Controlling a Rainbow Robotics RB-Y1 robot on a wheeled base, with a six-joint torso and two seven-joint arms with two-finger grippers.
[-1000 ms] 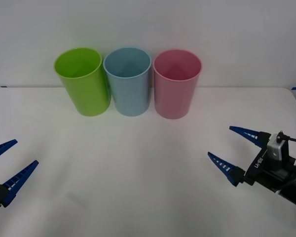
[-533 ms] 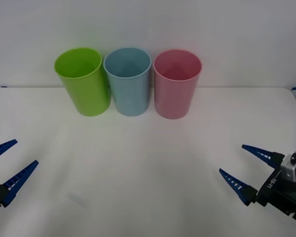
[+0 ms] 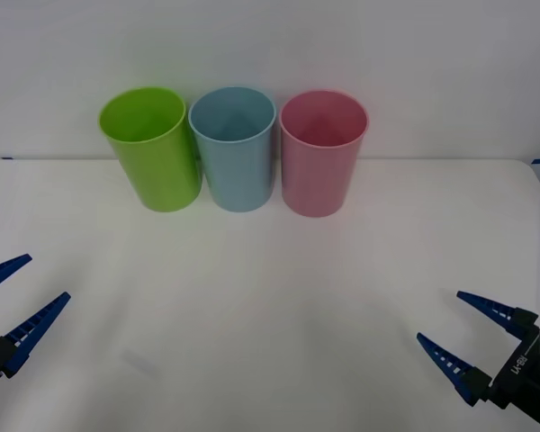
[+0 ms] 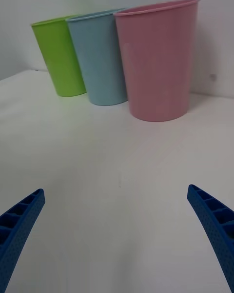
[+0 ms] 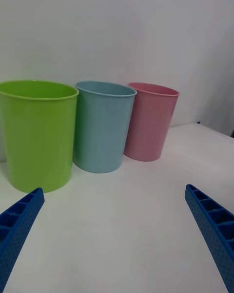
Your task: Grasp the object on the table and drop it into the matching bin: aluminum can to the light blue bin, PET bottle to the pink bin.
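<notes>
The light blue bin (image 3: pixel 233 148) (image 4: pixel 100 58) (image 5: pixel 103 126) stands at the back of the white table (image 3: pixel 270 297), with the pink bin (image 3: pixel 321 151) (image 4: pixel 157 61) (image 5: pixel 149 121) right beside it. The aluminum can is out of view. My right gripper (image 3: pixel 452 326) (image 4: pixel 117 224) hovers open and empty over the table's front right corner. At the front left edge my left gripper (image 3: pixel 22 286) (image 5: pixel 114 224) stands open, also with nothing between its fingers.
A lime green bin (image 3: pixel 150 147) (image 4: pixel 58 56) (image 5: pixel 38 133) stands left of the light blue one, so three bins form a row against the white back wall.
My right gripper has drawn back toward the front right corner and lower in the view, staying open. The left arm has not moved.
</notes>
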